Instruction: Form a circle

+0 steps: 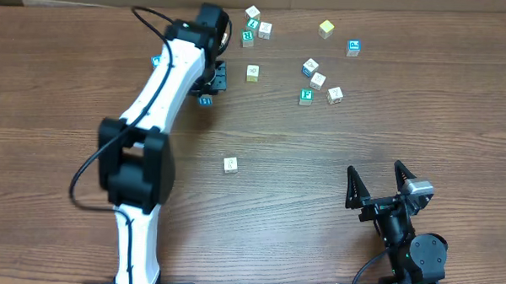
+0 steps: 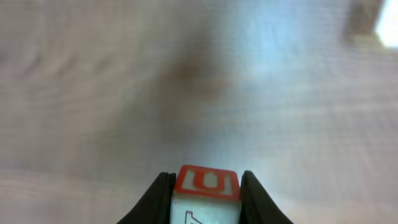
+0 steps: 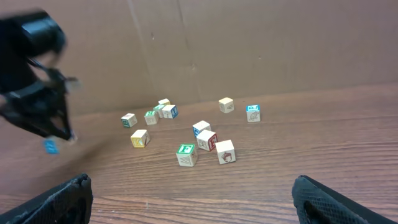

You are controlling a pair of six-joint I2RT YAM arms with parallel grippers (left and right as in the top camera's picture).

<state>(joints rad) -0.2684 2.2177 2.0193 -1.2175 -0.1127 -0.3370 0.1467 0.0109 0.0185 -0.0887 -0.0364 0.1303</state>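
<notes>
Pinching a cube: left pincer.

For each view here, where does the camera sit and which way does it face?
Overhead: above the table, looking straight down; left gripper and right gripper show.
Left wrist: on the left arm, facing the blurred table; its fingers clamp a red-U cube.
Right wrist: low, looking across at scattered cubes; its open fingertips show.
Shared: overhead and right wrist both see those cubes.
</notes>
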